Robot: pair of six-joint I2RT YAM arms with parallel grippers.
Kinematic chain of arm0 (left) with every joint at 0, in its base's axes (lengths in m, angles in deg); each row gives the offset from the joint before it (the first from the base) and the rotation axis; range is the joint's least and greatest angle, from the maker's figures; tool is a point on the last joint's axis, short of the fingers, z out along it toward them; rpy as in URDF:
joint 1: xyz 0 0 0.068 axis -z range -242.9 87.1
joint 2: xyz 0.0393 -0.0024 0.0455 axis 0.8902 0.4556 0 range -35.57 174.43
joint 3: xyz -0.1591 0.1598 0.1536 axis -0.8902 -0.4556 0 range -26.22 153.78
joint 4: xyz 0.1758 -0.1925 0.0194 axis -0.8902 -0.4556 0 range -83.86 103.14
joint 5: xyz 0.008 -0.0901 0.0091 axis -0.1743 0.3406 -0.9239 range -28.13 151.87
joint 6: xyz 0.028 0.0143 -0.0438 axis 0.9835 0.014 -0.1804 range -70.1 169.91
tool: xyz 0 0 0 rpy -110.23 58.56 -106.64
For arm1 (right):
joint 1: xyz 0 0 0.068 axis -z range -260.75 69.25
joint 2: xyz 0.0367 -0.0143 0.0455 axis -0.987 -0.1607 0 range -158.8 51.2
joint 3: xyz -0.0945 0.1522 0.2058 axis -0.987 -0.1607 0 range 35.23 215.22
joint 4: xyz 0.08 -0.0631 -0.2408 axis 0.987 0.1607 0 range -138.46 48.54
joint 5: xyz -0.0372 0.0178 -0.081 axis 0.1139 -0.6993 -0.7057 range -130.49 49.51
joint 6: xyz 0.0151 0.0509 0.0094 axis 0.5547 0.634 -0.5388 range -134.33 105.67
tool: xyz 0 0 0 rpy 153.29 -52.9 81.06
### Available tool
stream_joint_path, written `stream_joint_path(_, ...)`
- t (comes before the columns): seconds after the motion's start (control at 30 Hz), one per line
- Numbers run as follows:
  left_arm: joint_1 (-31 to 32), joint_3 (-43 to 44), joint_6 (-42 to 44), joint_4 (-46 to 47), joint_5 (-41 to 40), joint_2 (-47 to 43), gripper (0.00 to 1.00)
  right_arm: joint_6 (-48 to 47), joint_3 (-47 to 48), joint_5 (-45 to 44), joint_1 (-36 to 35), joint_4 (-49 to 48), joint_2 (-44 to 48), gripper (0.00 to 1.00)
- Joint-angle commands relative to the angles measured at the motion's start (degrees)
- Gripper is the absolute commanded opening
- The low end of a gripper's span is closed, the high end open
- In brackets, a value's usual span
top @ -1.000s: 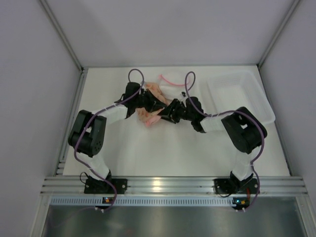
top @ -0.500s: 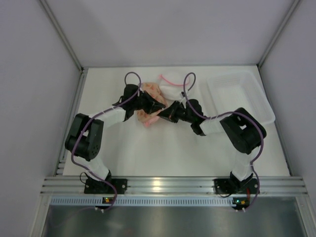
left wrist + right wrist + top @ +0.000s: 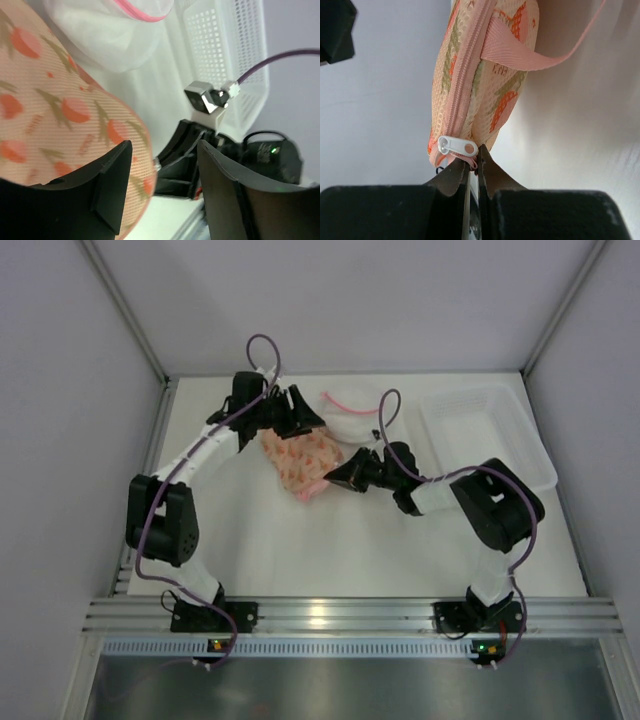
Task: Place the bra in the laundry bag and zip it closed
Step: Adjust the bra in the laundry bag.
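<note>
Laundry bag point(image 3: 298, 458) lies on the surface point(image 3: 400, 550), zipped along the visible edge. It is judged soft and light, and best taken by the zip pull point(image 3: 454, 146).

Right gripper point(image 3: 472, 165): jaws pressed together, pinching the bag's end under the pull.

Left gripper point(image 3: 164, 150): jaws spread beside the bag, nothing held.

Bra not seen; presumed to be inside.

Peach print-fabric zip laundry bag point(image 3: 485, 75) runs off-frame ahead of right gripper point(image 3: 472, 159). Bag edge inside the pinch hidden; bag interior unseen.
</note>
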Motion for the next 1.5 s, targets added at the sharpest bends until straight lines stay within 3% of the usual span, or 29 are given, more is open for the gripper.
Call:
stream_joint_path(0.0, -0.6, 4.3, 22.2, -12.7, 0.0, -7.2, 0.61, 0.1, -0.2, 2.2, 0.7, -2.1, 4.3, 0.0)
stream_joint_path(0.2, 3.6, -3.7, 49.2, -20.1, -7.4, -20.9, 0.6, 2.7, 1.8, 3.6, 0.6, -0.6, 4.9, 0.0)
stream_joint_path(0.3, 10.3, -8.0, 55.8, -20.1, -15.3, -25.4, 0.58, 3.6, 2.6, 4.3, 0.5, 0.8, 4.8, 0.0)
stream_joint_path(0.5, 19.3, -9.9, 62.6, -20.7, -22.6, -25.8, 0.5, 3.1, 4.0, 5.4, 0.1, 3.6, 6.0, 0.0)
stream_joint_path(0.67, 25.4, -9.1, 64.2, -20.8, -28.9, -21.4, 0.5, 3.4, 4.3, 5.8, -0.6, 4.6, 7.1, 0.0)
stream_joint_path(0.93, 26.0, -6.8, 64.0, -20.7, -38.8, -16.9, 0.32, 3.6, 3.3, 6.3, -0.8, 5.1, 8.3, 0.0)
stream_joint_path(1.17, 26.0, -5.9, 63.5, -20.5, -38.6, -16.7, 0.2, 2.0, 3.8, 6.6, -1.0, 7.7, 8.8, 0.0)
stream_joint_path(1.37, 25.9, -5.7, 63.6, -20.6, -38.5, -17.2, 0.0, 1.8, 4.0, 6.6, -1.0, 8.5, 8.8, 0.0)
stream_joint_path(1.47, 25.9, -5.8, 63.3, -20.6, -37.6, -17.0, 0.0, 2.1, 4.2, 6.5, -1.0, 8.4, 8.7, 0.0)
